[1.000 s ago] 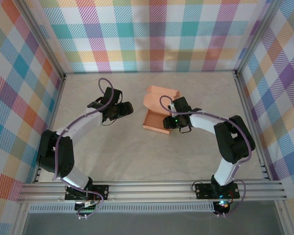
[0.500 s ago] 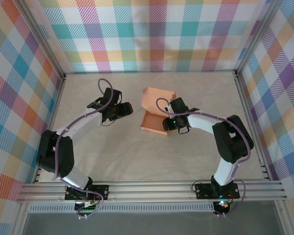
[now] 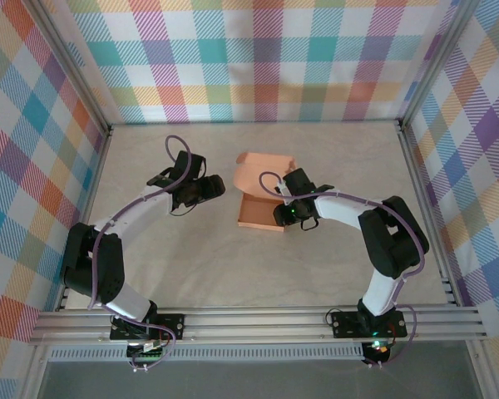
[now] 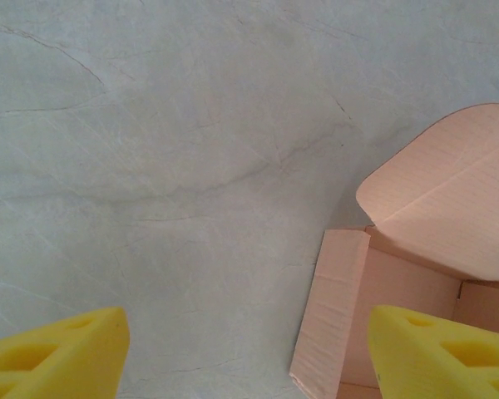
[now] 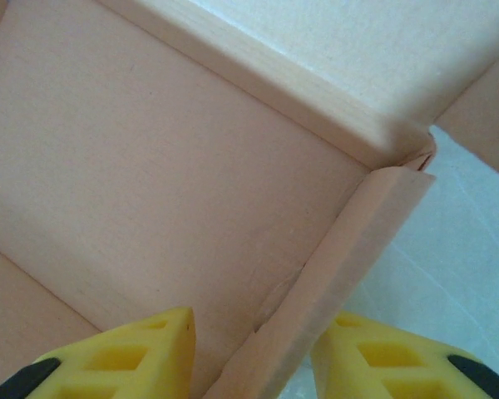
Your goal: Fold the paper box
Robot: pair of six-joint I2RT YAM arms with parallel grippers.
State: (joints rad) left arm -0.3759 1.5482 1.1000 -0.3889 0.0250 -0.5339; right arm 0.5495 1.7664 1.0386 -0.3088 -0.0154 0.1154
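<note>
Salmon card paper box at centre of table, lid flap up; right gripper straddles side wall, pinch unclear; left gripper spread, empty, nearby. Risk: thin wall creases, or unbraced box skids.

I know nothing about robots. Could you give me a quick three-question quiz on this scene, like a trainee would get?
1. True or false: the left gripper is clamped on the paper box.
2. What stands between the fingers of the right gripper? A) a side wall of the box B) a pen C) nothing at all
3. Fill in: the box's rounded lid flap is ___ (open or shut).
Key: 1 false, it is open and apart from the box; 2 A; 3 open.
</note>
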